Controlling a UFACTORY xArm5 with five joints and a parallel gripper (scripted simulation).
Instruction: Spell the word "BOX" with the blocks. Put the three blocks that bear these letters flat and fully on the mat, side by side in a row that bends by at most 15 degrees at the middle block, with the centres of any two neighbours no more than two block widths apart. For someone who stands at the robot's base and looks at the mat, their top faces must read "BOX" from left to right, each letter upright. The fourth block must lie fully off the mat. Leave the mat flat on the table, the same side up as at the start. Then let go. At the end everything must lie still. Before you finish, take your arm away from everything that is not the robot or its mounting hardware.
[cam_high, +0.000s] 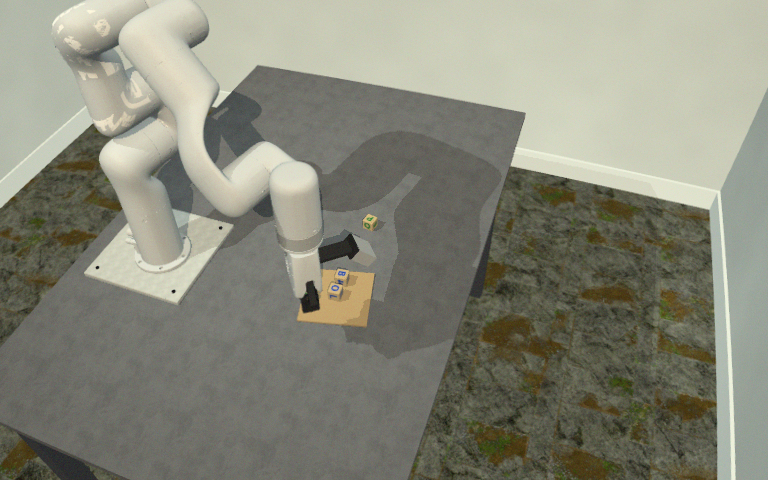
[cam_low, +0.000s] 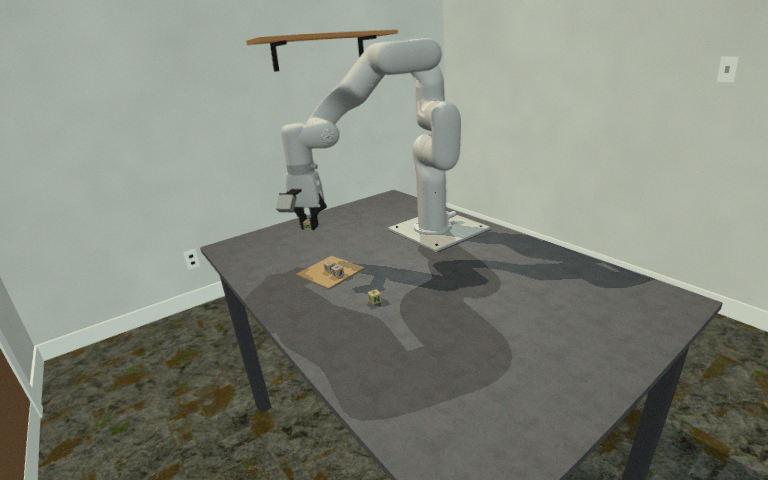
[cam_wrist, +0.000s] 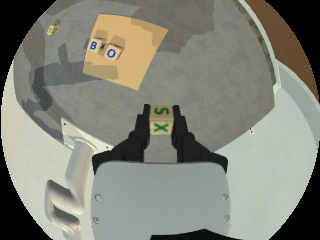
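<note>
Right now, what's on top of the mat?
On the mat stand two blocks side by side: B block and O block. The claw holds the X block in the air. Arm hides part of the mat's left edge in the top view.

White single arm bolted to a pale square base plate

The arm (cam_high: 169, 130) is built of glossy off-white rounded tubes with bulbous joints; a grey band rings the last link. Its flanged foot sits on a light plate (cam_high: 160, 260) marked by dark screw dots at the corners. The gripper (cam_wrist: 160, 139) has black fingers under a pale grey housing with small screws.
</note>
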